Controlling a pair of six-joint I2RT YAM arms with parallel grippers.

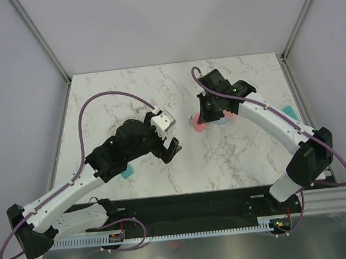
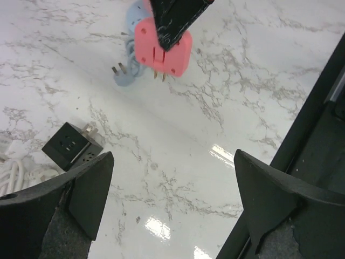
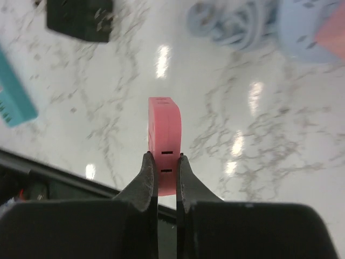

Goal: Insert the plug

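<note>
- The right claw [image 3: 163,162] is clenched on the pink plug [image 3: 164,124], pinching its broad flat faces. The plug could twist or slip out.
- The plug's pins hang over the table [image 2: 226,97]. If they are crooked, they won't go in.
- The left claw [image 2: 172,156] is wide open and holds nothing.
- The black block [image 2: 70,144] lies loose, so a push could slide it.

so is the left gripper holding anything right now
No, the left gripper stands wide open with nothing between its fingers.

Robotics lab test cell, plain white walls [image 1: 168,20], aluminium frame posts [image 1: 40,41], marble-look tabletop [image 1: 243,156], slotted cable duct [image 1: 189,231]
</note>
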